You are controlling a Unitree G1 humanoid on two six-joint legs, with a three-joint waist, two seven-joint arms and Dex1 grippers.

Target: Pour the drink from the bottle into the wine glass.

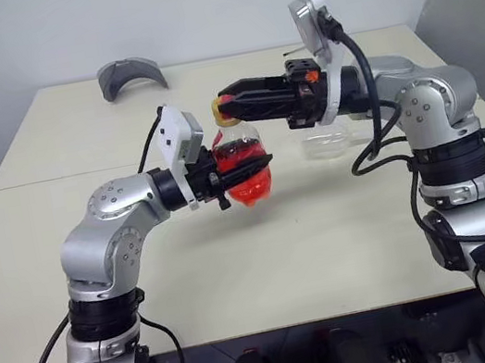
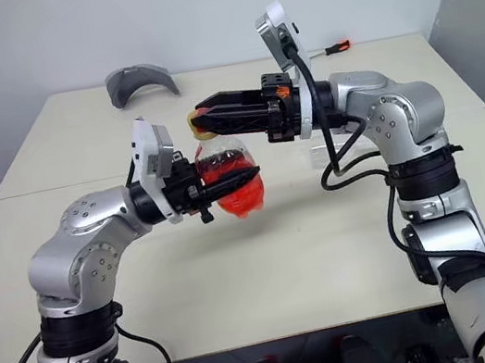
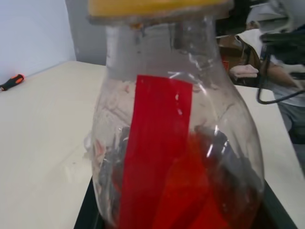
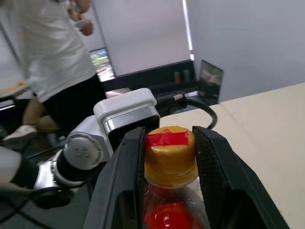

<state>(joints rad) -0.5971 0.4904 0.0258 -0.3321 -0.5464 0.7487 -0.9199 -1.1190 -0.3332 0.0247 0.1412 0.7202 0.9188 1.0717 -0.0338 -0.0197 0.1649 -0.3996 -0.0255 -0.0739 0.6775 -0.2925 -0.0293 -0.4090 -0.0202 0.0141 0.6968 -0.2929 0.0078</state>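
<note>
The bottle (image 1: 241, 165) hangs upright above the table, a small clear bottle with the red drink (image 1: 251, 186) in its lower half. My left gripper (image 1: 228, 179) comes in from the left and is shut on its rounded body. From the right, my right gripper (image 1: 228, 107) reaches in level, with its black fingers (image 4: 128, 176) pressed against both sides of the yellow-and-red cap (image 4: 170, 151). The wine glass (image 1: 328, 141) lies on its side on the table behind my right forearm, which hides part of it.
A grey curved object (image 1: 130, 74) lies at the table's far left edge. An orange-handled screwdriver (image 2: 336, 46) lies at the far right edge. The cream table (image 1: 328, 241) is bare toward me. A person in a white shirt (image 4: 47, 47) stands off to the side of the table.
</note>
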